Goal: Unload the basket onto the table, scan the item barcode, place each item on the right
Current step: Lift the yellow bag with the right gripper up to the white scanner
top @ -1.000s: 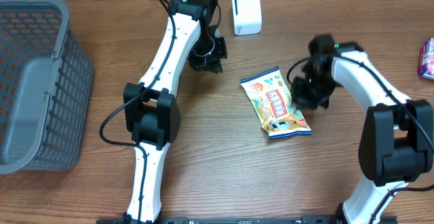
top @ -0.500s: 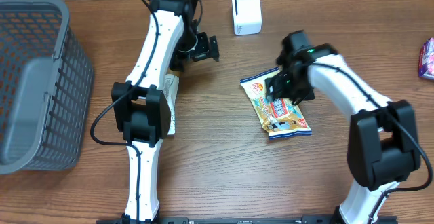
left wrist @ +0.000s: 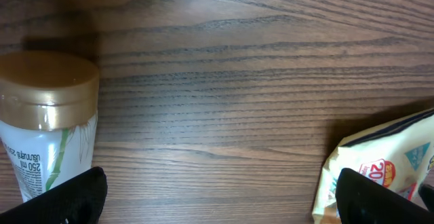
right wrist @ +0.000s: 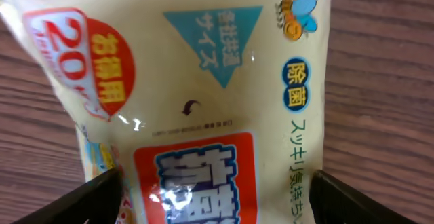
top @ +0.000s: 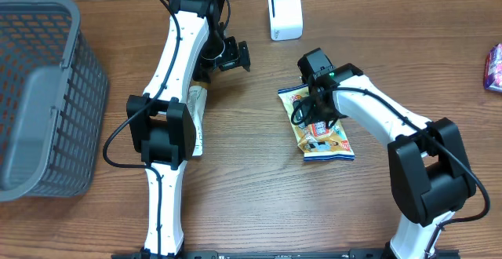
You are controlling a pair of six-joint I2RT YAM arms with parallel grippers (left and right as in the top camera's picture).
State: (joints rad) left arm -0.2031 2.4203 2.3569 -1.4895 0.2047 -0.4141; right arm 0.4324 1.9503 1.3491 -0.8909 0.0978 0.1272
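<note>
A grey basket [top: 47,94] stands at the table's [top: 251,204] left edge. Mid-table, the right gripper [top: 314,106] hangs over the packet [top: 323,133], jaws spread wide astride it, near the scanner [top: 285,13] at the far edge. The left gripper [top: 231,55] gapes empty, a bottle [top: 196,114] lying beside its arm. A second ago the right gripper sat right of the packet and the left was shut.

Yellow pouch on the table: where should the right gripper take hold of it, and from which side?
Probably from above, across its two long side edges. The yellow pouch lies flat, face up, and the open right gripper hangs over it with a finger near each edge.
</note>
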